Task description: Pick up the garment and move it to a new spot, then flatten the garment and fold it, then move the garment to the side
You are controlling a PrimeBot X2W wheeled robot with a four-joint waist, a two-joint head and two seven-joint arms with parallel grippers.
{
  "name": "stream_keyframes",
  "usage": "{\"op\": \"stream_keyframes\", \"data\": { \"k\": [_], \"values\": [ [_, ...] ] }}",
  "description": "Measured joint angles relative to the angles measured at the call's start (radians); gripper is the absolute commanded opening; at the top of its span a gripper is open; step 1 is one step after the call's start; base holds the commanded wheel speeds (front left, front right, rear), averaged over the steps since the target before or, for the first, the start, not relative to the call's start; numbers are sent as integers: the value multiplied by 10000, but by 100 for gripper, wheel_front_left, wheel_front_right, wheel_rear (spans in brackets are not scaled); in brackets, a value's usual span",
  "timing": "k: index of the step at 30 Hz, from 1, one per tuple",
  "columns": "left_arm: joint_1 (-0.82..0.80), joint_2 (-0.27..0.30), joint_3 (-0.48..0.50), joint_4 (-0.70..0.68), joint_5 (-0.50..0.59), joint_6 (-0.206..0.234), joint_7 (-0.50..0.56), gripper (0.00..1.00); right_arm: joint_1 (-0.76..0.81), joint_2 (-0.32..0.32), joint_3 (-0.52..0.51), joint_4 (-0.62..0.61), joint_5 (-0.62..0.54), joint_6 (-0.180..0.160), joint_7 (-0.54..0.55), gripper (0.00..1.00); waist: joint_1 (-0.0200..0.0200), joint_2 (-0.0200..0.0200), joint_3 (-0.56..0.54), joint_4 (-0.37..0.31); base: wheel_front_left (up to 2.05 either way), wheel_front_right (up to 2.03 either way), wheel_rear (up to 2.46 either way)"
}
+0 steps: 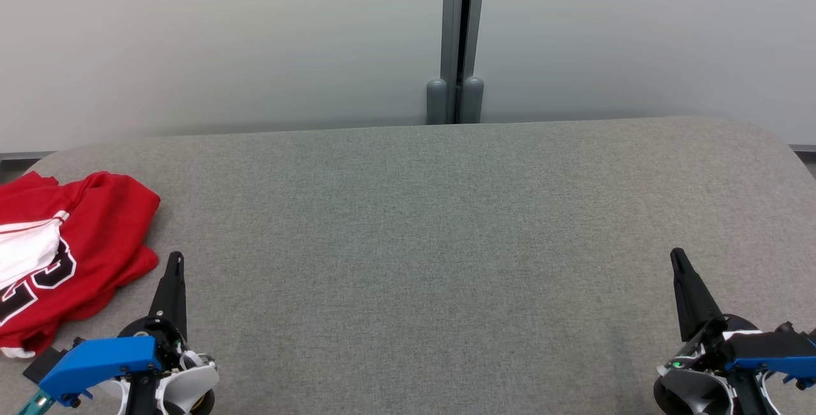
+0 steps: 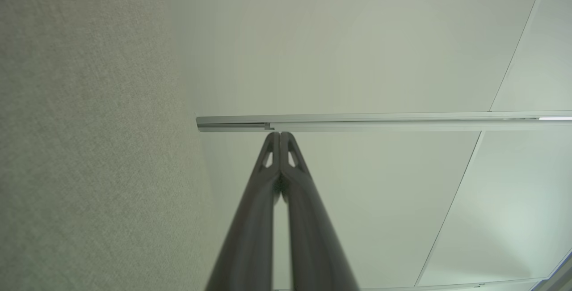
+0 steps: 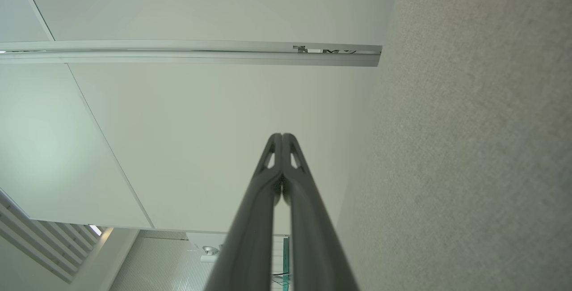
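Two grippers: left (image 1: 175, 261) and right (image 1: 677, 257), each with fingers pressed together, tips touching, nothing between them; wrist views agree.
Pose: both low at the near corners, fingers pointing away over the table (image 1: 408, 224); looks like a rest pose, well apart so the working area stays free.
Garment: red jersey (image 1: 89, 230) with a white patch and black lettering, crumpled in a heap at the table's far left edge, partly cut off by the head view's border.
Relation: left gripper just beside the jersey's near right hem, not touching; right gripper well apart from it.
Why crumpled: probably dropped as a start state, so pick and flatten are real work.
Stage: judged as the very start; pick not yet done, no flattening, no fold.
Next: left arm is the likely one to reach, being closest; the fingers must part first.
Target spot: table's grey middle is a fair guess.
Risk: grabbing one layer only, or dragging cloth off the edge.
Background: pale wall (image 1: 223, 39), grey post (image 1: 460, 39).
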Motion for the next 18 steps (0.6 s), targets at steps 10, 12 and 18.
{"op": "stream_keyframes", "data": {
  "k": [10,12,18],
  "values": [
    [0,0,0,0,0,0,0,0,0,0,0,0,0,0,0,0,0,0,0,0,0,0,0],
    [0,0,0,0,0,0,0,0,0,0,0,0,0,0,0,0,0,0,0,0,0,0,0],
    [0,0,0,0,0,0,0,0,0,0,0,0,0,0,-2,0,0,0,0,0,0,0,0]
  ]
}}
